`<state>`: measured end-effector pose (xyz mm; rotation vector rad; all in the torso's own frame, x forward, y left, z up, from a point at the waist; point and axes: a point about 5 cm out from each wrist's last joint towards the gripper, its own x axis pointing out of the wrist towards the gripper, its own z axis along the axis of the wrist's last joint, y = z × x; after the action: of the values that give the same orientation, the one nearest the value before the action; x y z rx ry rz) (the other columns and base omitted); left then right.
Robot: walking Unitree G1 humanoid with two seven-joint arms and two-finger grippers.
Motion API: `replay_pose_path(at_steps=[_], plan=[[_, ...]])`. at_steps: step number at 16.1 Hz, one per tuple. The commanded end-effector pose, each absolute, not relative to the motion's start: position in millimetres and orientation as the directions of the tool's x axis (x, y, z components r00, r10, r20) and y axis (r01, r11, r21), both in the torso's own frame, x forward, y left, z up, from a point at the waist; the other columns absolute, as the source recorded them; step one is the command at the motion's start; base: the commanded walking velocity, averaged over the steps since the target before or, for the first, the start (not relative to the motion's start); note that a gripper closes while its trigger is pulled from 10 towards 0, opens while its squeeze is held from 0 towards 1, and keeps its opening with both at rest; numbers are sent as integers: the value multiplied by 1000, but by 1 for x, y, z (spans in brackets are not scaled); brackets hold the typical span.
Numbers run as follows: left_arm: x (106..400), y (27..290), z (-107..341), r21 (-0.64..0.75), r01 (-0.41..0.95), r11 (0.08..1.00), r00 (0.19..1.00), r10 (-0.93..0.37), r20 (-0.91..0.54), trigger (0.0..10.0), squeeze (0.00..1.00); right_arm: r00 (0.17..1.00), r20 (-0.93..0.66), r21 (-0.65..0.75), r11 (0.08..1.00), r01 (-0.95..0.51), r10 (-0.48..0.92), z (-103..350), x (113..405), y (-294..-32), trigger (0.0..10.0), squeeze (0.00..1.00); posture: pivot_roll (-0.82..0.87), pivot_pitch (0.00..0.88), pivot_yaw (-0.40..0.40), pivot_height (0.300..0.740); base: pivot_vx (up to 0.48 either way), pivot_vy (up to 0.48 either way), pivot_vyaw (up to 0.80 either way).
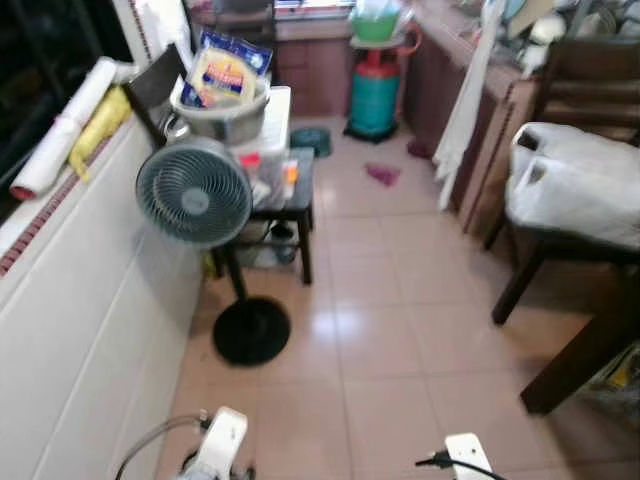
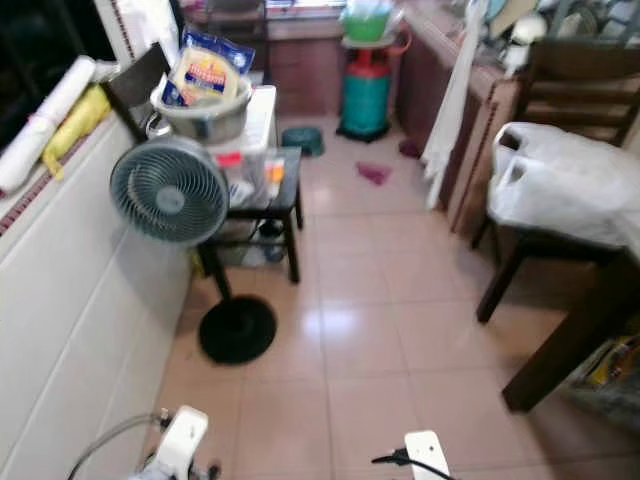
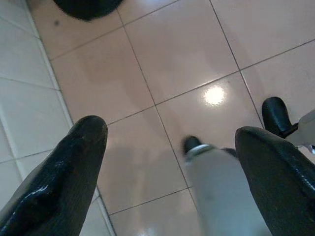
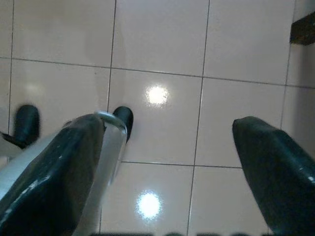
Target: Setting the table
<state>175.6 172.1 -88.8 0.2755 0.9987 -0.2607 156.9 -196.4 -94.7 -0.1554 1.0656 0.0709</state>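
Both arms hang low over the glossy beige tiled floor [image 1: 400, 330]; my left end effector [image 3: 170, 162] and right end effector [image 4: 167, 162] are spread wide, grasping nothing. Ahead on my left, well apart from them, a round grey standing fan [image 1: 193, 192] fronts a small dark bench [image 1: 300, 190] carrying a metal pot [image 1: 225, 115]. A dark wooden chair [image 1: 560, 200] with a white plastic bag [image 1: 575, 185] stands ahead on my right.

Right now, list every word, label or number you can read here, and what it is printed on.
None can be read.
Blue and yellow packet in the metal bowl: red band of print, too blurred to read.
Red-orange label on the clear box under the bowl: too small to read.
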Motion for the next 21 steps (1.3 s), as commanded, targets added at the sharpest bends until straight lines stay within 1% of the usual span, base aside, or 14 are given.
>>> replay_pose_path(at_steps=[1, 6, 9, 10, 14, 17, 20, 21], plan=[[172, 185, -89, 139, 327, 935, 507, -50, -860, 10000, 0, 485, -875, -70, 986, -150, 11, -96, 158, -185, 10000, 0, -21, 0, 5, 740, 0, 0, 0], [175, 187, -88, 192, 308, 932, 535, -2, -845, 10000, 0, 483, -876, -81, 982, -168, 10, -95, 159, -186, 10000, 0, -19, 0, -2, 740, 0, 0, 0], [178, 190, -86, 196, 243, 950, 553, 30, -833, 10000, 0, 491, -871, -86, 982, -170, 9, -95, 160, -186, 10000, 0, -14, 0, -7, 740, 0, 0, 0], [180, 190, -85, 178, 194, 965, 557, 41, -829, 10000, 0, 493, -870, -86, 981, -172, 11, -95, 160, -185, 10000, 0, -12, 0, -10, 740, 0, 0, 0], [182, 191, -85, 150, 120, 981, 539, 62, -840, 10000, 0, 508, -861, -81, 982, -173, 19, -93, 164, -184, 10000, 0, -16, 0, -11, 740, 0, 0, 0], [181, 192, -85, 148, 111, 983, 530, 67, -845, 10000, 0, 524, -852, -79, 986, -149, 11, -91, 168, -184, 10000, 0, -19, 0, -17, 740, 0, 0, 0], [184, 193, -84, 116, 46, 992, 548, 72, -833, 10000, 0, 550, -835, -67, 993, -98, -2, -88, 173, -190, 10000, 0, -8, 0, -33, 740, 0, 0, 0], [190, 192, -81, 105, 36, 994, 562, 67, -825, 10000, 0, 570, -822, -48, 997, -68, -1, -84, 181, -190, 10000, 0, -5, 0, -37, 740, 0, 0, 0]])
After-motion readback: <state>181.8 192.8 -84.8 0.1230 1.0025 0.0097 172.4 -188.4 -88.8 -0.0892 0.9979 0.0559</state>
